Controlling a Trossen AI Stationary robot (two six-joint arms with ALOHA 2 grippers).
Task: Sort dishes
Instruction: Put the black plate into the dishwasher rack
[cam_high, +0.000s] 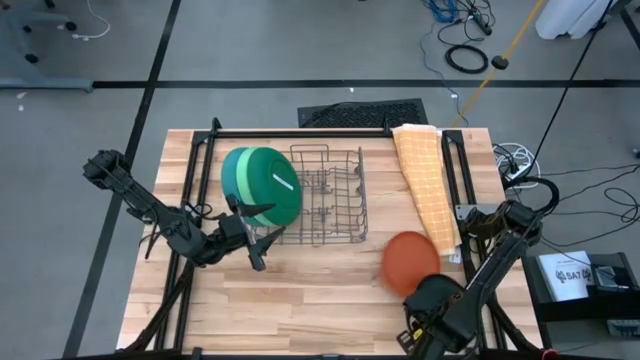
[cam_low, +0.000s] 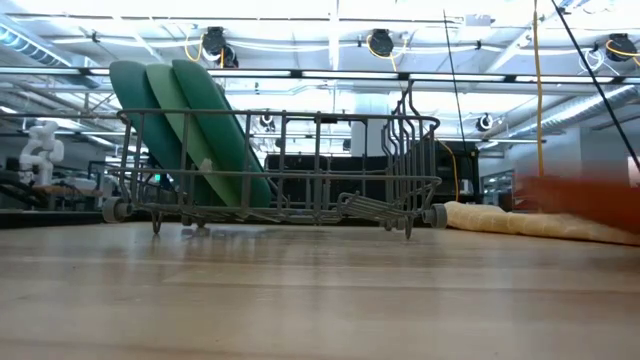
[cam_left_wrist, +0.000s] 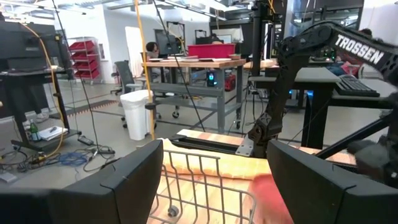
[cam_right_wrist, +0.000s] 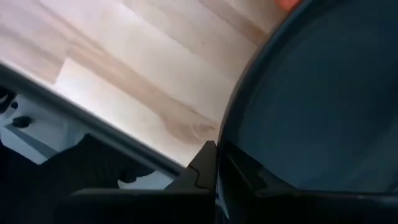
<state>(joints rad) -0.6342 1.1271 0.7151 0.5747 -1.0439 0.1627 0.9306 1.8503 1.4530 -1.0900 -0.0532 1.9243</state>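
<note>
Three green dishes (cam_low: 190, 120) stand on edge, leaning, in the left end of the grey wire rack (cam_high: 330, 195). An orange dish (cam_high: 408, 262) is at the table's right, blurred in the low view (cam_low: 580, 200). My right gripper (cam_right_wrist: 217, 165) points down just near of it and is shut on a black dish (cam_right_wrist: 323, 99). In the high view the arm covers most of that dish. My left gripper (cam_high: 255, 248) hangs level and open at the rack's near left corner, holding nothing. My right gripper pinches the black dish's rim (cam_right_wrist: 245, 149) between its two fingers, one finger on the outside of the rim and one inside the dish. The fingers come from above, pointing down. Whether the dish is clear of the table cannot be told.
An orange checked cloth (cam_high: 425, 180) lies along the table's right side, beside the rack. Black frame rails (cam_high: 455, 170) run along the table's left, right and far edges. Another rail lies along the near edge.
</note>
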